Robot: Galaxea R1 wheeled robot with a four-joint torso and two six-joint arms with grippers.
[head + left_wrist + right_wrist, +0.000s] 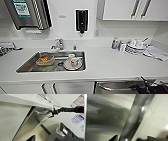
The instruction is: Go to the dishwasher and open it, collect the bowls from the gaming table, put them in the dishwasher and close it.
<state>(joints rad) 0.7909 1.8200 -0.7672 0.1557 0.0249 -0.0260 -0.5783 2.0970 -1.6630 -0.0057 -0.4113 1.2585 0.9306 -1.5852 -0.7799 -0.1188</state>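
The dishwasher [112, 88] sits under the white counter at the lower right, with a brushed steel front and a bar handle [110, 87]. My right gripper [147, 87] reaches it from the right. In the left wrist view the right gripper [50, 114] sits at the end of the handle [40, 113]. Close up, the handle [134, 119] runs between its two dark fingertips [114, 138], which stand apart on either side, open. The left gripper [32, 138] hangs low in front of the cabinets. The bowls and the gaming table are out of view.
A steel sink [27, 65] holds a dish, a cup and a plate, with a tap [59, 44] behind it. Stacked crockery [135, 46] and a bottle [115, 43] stand at the counter's back right. White cabinet doors [47, 88] lie left of the dishwasher.
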